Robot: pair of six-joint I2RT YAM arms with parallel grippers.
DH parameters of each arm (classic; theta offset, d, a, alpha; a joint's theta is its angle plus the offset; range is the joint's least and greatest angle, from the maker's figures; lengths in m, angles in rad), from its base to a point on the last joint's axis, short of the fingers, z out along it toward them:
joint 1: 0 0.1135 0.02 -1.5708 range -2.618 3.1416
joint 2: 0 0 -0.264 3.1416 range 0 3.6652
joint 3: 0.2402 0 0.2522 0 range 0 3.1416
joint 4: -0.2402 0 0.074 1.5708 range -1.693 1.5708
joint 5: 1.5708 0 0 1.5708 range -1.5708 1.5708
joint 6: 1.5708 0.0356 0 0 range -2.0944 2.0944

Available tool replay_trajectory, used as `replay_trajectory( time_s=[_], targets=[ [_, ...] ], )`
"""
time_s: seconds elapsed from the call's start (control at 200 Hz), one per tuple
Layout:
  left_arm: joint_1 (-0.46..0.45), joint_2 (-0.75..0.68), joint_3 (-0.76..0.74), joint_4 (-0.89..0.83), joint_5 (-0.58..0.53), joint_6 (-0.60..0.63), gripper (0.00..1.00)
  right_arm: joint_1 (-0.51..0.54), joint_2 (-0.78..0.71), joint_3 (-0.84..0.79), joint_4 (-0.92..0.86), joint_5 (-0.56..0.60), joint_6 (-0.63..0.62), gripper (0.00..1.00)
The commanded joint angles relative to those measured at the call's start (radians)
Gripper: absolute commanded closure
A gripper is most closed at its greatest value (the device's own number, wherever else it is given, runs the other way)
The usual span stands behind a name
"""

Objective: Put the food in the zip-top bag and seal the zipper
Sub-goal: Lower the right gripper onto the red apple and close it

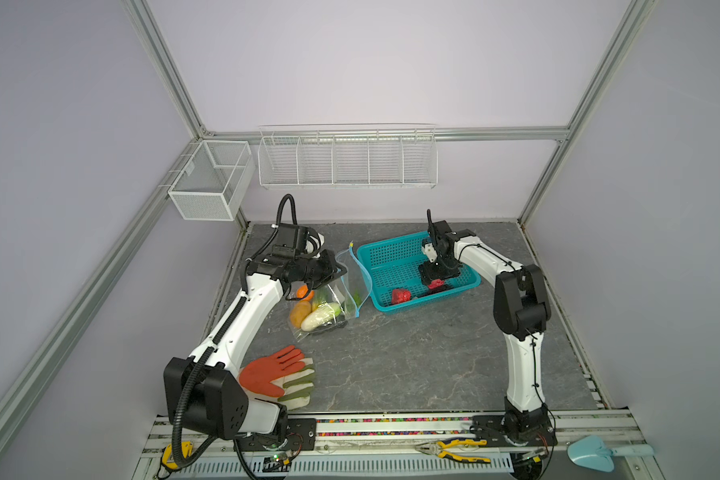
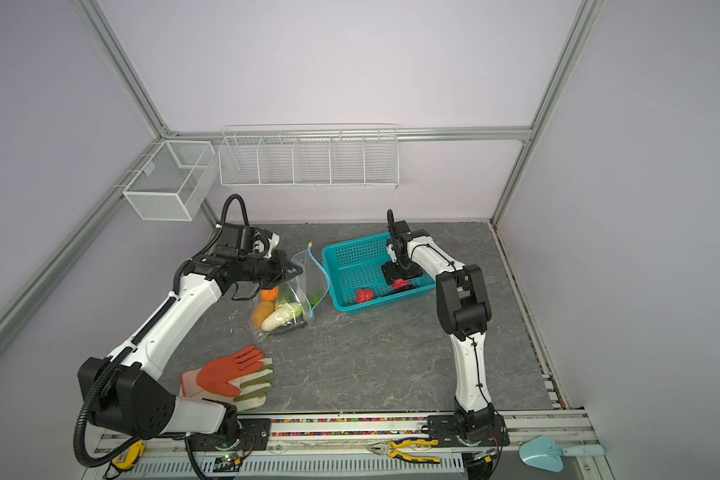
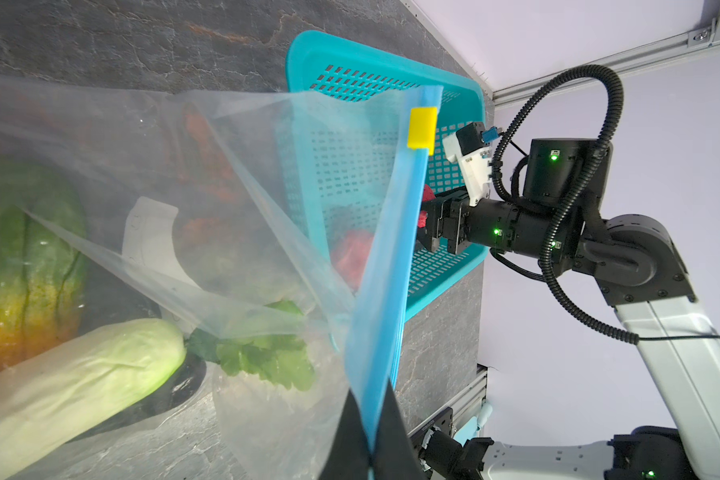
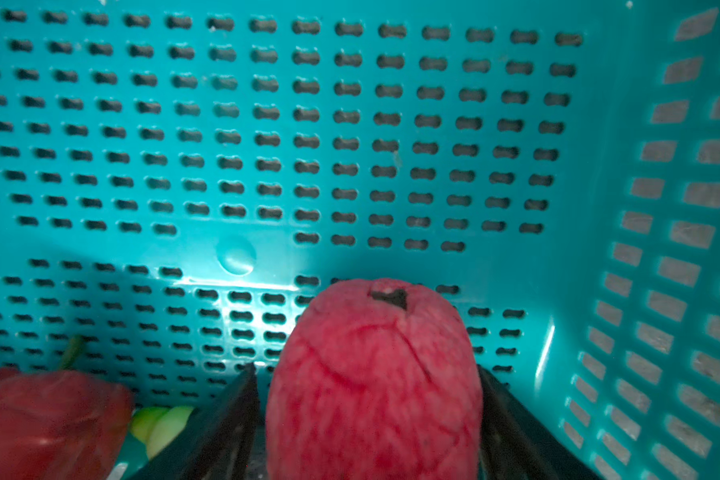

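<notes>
In both top views: left gripper (image 1: 342,270) pressed together on the zipper (image 1: 362,276), holding that edge of the zip-top bag (image 1: 333,305) up while the bag's bottom rests on the grey tabletop (image 1: 391,365), mouth gaping toward the teal basket (image 1: 385,309) just beside it. Inside the bag, low down: an orange fruit (image 1: 305,292), a yellow-brown piece (image 1: 300,313), a white-green cabbage (image 1: 321,319). Down in the basket, right gripper (image 1: 435,282) over a pink-red fruit (image 2: 400,284), with a red pepper (image 2: 363,296) near it on the basket floor. Near the front edge, orange-and-green gloves (image 1: 281,374), fingertips almost at the bag. From the left wrist: black fingertips (image 3: 395,440) pinching the light-blue strip, yellow slider (image 3: 422,126) at its far end; behind the clear film the cabbage, a green-and-yellow fruit (image 3: 21,257), leafy greens (image 3: 267,357) and a dark eggplant (image 3: 179,384) under the cabbage. From the right wrist: jaws spread wide, the pink-red fruit filling the gap between them, both black fingers (image 4: 225,424) right at its sides; clamped or only flanking, cannot tell. Beside it, the red pepper and a pale green piece (image 4: 159,424) on the perforated floor.
</notes>
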Motion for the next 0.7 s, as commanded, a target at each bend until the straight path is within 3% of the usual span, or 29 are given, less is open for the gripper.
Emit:
replay_trajectory(
  time_s=[0.0,0.325,0.695],
  targets=[
    [-0.003,0.009,-0.008,0.006,0.008,-0.002,1.0,0.001,0.009,0.024,-0.007,-0.021,0.004,0.24],
    [-0.003,0.016,-0.014,0.011,0.008,-0.003,1.0,0.002,0.001,0.035,-0.006,-0.038,0.006,0.35],
    [-0.003,0.023,-0.019,0.017,0.008,-0.001,1.0,-0.001,-0.065,0.014,0.029,-0.086,0.02,0.38]
  ],
)
